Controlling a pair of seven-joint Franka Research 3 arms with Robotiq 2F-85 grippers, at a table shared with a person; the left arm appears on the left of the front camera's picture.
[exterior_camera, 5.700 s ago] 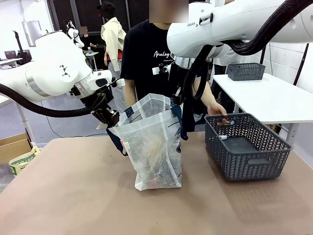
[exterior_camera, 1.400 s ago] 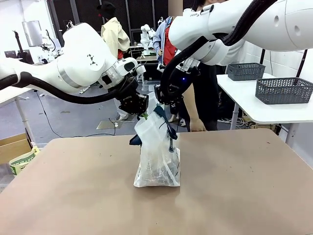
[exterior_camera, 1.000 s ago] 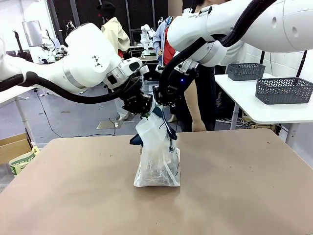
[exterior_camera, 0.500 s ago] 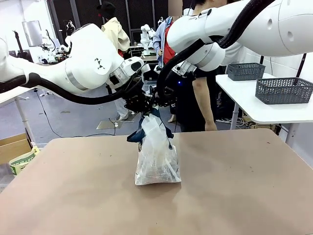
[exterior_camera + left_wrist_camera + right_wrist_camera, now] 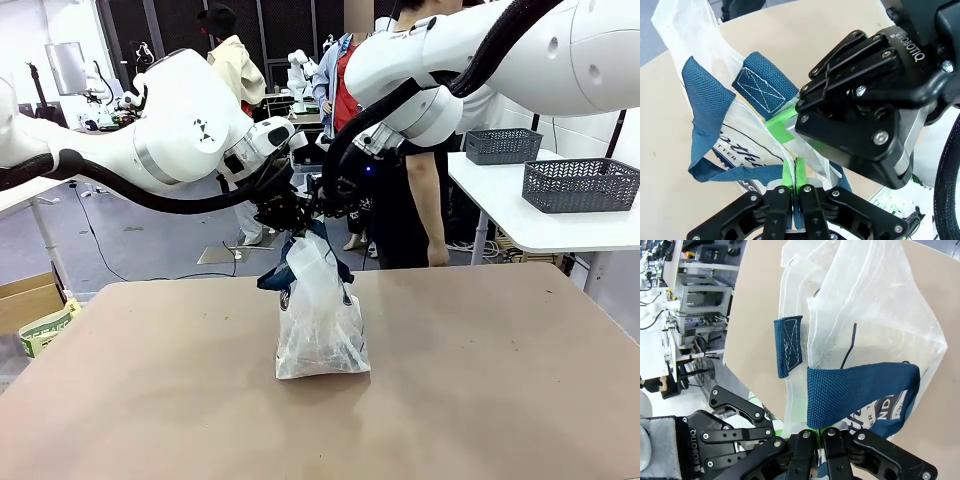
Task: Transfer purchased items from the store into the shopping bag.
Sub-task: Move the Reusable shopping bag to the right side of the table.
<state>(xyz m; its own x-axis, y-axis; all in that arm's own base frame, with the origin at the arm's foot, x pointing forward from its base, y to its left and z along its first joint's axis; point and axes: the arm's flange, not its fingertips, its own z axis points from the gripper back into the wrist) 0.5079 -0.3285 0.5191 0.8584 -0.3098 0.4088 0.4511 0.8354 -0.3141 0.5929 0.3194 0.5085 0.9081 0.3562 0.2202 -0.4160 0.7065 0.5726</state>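
Observation:
The shopping bag point(image 5: 320, 320) stands upright mid-table, its mouth pinched together at the top. Dim shapes of the purchased items point(image 5: 318, 350) show through the plastic at its bottom. My left gripper point(image 5: 288, 222) and right gripper point(image 5: 326, 208) meet just above the bag, nearly touching. In the left wrist view my left gripper point(image 5: 794, 172) is shut on the bag's rim, with a navy strap point(image 5: 707, 107) looping beside it. In the right wrist view my right gripper point(image 5: 818, 429) is shut on a navy handle strap point(image 5: 860, 390). The store basket point(image 5: 580, 185) sits on the white side table.
A person point(image 5: 412, 200) stands behind the table's far edge, one hand hanging at the right. A second grey basket point(image 5: 503, 146) rests farther back on the white side table point(image 5: 540, 225). A cardboard box point(image 5: 40, 310) sits on the floor at left.
The grey basket has gone from the brown table to the side table. Both grippers have drawn together, closing the bag's wide mouth into a narrow pinched top. The person has shifted right.

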